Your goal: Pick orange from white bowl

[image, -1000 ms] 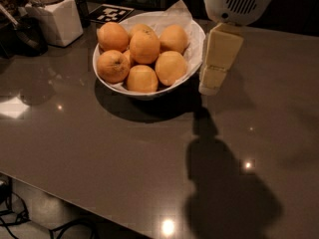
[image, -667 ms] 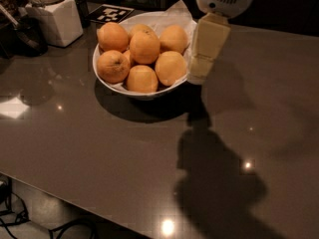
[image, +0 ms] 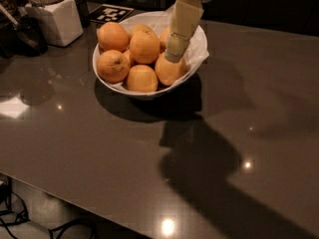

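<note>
Over the right of the white bowl (image: 149, 94), gripper (image: 175, 56) hovers above the orange (image: 167, 72). Approach step; whether gripper is open or closed cannot be told. Next likely needs a centred grasp.

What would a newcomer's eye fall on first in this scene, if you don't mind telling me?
The white bowl heaped with oranges stands out brightly at the back centre of the dark, glossy table. The gripper hangs from above on the bowl's right side, its tip above the orange nearest that rim. A white jar sits at the back left.
</note>
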